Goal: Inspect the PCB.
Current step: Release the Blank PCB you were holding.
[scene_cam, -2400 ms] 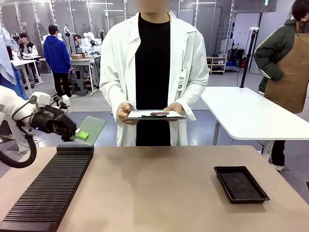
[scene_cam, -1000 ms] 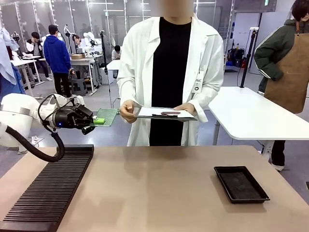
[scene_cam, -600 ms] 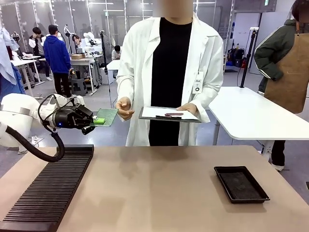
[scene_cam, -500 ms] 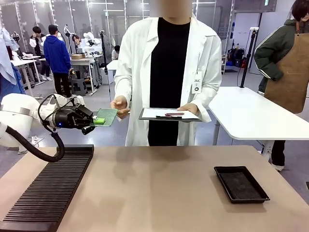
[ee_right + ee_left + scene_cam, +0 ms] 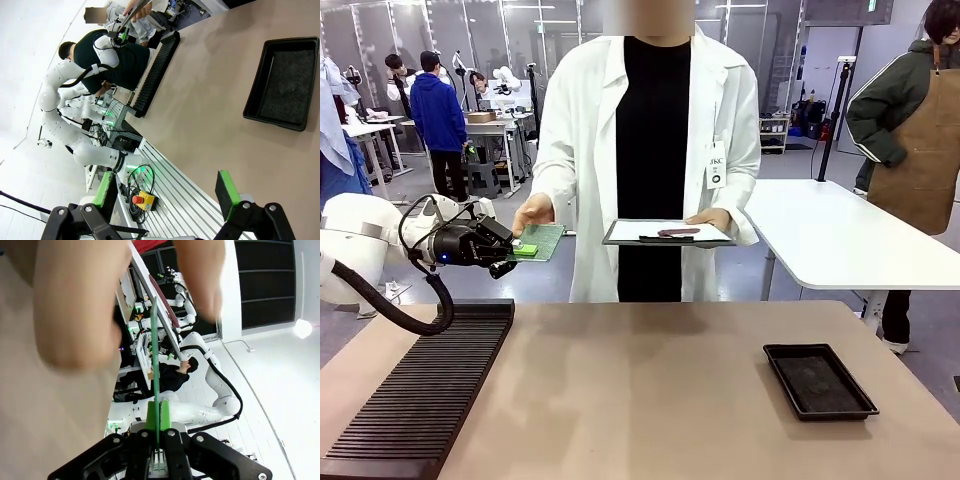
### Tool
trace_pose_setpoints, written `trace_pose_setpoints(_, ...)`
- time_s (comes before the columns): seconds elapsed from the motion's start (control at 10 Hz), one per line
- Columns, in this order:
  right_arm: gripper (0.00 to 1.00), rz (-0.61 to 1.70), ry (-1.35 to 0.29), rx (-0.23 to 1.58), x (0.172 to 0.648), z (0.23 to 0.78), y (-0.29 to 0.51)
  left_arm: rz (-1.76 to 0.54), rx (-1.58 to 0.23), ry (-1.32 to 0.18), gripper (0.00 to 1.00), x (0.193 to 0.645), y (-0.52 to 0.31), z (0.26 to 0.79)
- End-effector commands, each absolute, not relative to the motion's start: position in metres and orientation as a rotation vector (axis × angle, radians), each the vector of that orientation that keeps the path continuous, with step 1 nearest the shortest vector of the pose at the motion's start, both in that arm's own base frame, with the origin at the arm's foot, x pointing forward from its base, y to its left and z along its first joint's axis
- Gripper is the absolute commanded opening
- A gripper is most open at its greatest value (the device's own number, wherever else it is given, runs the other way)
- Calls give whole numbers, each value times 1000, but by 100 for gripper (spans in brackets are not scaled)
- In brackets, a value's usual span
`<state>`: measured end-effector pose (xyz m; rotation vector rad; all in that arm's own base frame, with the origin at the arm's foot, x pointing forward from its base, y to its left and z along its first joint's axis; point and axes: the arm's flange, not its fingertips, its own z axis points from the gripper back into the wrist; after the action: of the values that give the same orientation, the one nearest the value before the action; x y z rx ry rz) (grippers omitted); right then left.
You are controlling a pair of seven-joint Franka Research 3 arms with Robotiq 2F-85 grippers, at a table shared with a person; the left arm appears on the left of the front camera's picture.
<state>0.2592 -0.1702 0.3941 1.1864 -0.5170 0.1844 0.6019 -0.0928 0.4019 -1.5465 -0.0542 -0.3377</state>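
My left gripper [image 5: 523, 249] is held out above the table's far left edge, shut on the near edge of the green PCB [image 5: 542, 241], which lies flat. The person's hand [image 5: 531, 213] rests at the board's far edge, touching or just over it. In the left wrist view the PCB [image 5: 154, 360] stands edge-on between my green pads [image 5: 166, 415], and a large blurred hand [image 5: 75, 295] fills the top left. The right gripper [image 5: 167, 192] hangs open above the table, nothing between its fingers.
The person in a white coat holds a clipboard [image 5: 666, 234] with a pen lying on it. A black ribbed rack [image 5: 420, 385] lies along the table's left side. A black tray [image 5: 818, 380] sits at the right. Another white table [image 5: 840, 240] stands behind.
The person has stepped left and reached a hand from beside the clipboard to the PCB's far edge. My left gripper has held the board still over the last second.
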Motion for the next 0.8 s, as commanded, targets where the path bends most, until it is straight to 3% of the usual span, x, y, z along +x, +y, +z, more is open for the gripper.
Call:
trace_pose_setpoints(0.0,100,197,-540,1190,260,394,-171,-341,-1535,-56,3,601,-95,404)
trace_pose_setpoints(0.7,100,197,-540,1190,260,394,-171,-341,-1535,-56,3,601,-95,404)
